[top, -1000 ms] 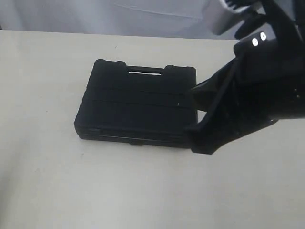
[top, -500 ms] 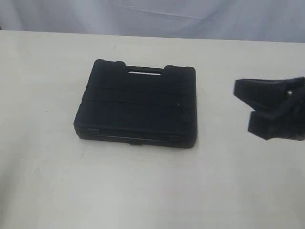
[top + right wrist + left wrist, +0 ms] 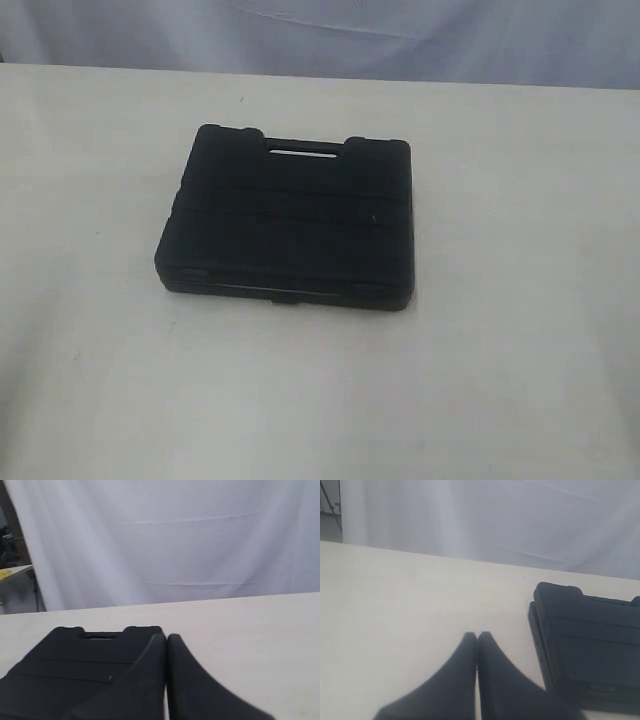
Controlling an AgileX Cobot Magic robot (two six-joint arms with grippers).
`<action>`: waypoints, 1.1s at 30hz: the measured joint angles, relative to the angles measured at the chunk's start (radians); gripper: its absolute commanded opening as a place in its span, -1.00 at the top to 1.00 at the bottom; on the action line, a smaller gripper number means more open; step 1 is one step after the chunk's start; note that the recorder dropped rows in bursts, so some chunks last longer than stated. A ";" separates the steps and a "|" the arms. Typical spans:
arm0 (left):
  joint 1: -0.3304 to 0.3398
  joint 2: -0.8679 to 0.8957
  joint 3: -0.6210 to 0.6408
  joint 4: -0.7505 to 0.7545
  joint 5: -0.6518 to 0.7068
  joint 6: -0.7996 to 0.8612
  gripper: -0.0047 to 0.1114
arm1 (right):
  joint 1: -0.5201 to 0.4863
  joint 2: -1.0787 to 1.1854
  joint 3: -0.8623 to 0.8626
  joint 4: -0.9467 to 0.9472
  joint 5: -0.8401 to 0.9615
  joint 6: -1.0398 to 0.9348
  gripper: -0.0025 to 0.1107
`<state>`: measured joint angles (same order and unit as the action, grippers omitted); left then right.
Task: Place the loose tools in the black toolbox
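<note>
Cream table (image 3: pixel 500 350) | closed black toolbox (image 3: pixel 290 225) near left gripper (image 3: pixel 477 635) and right gripper (image 3: pixel 166 637) | both pressed together

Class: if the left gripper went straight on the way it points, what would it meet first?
Probably nothing nearby: the left gripper points over bare table toward the white curtain; the black toolbox sits off that line.

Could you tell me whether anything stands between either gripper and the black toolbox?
Nothing visible lies between the left gripper or the right gripper and the toolbox. The toolbox is closed, though, which would block anything going in.
</note>
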<state>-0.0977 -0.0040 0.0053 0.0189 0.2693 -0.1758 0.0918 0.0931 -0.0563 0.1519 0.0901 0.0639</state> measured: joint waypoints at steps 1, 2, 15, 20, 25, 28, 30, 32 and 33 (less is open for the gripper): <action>0.000 0.000 0.000 0.000 0.000 0.000 0.92 | -0.018 -0.025 0.019 0.000 0.000 -0.019 0.96; 0.000 0.000 0.000 0.000 0.000 0.000 0.92 | -0.027 -0.042 0.032 0.000 0.000 -0.037 0.96; 0.000 0.000 0.000 0.000 0.000 0.000 0.92 | -0.061 -0.086 0.053 0.002 0.096 -0.207 0.96; 0.000 0.000 0.000 0.000 0.000 0.000 0.92 | -0.061 -0.086 0.053 0.008 0.131 -0.211 0.96; 0.000 0.000 0.000 0.000 0.000 0.000 0.92 | -0.061 -0.086 0.053 0.008 0.131 -0.213 0.96; 0.000 0.000 0.000 0.000 0.000 0.000 0.92 | -0.061 -0.086 0.053 0.008 0.131 -0.213 0.96; 0.000 0.000 0.000 0.000 0.000 0.000 0.92 | -0.061 -0.086 0.053 0.008 0.131 -0.213 0.96; 0.000 0.000 0.000 0.000 0.000 0.000 0.92 | -0.061 -0.086 0.053 0.008 0.131 -0.213 0.96; 0.000 0.000 0.000 0.000 0.000 0.000 0.92 | -0.061 -0.086 0.053 0.008 0.131 -0.213 0.96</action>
<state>-0.0977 -0.0040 0.0053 0.0189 0.2693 -0.1758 0.0310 0.0072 -0.0030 0.1600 0.2208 -0.1492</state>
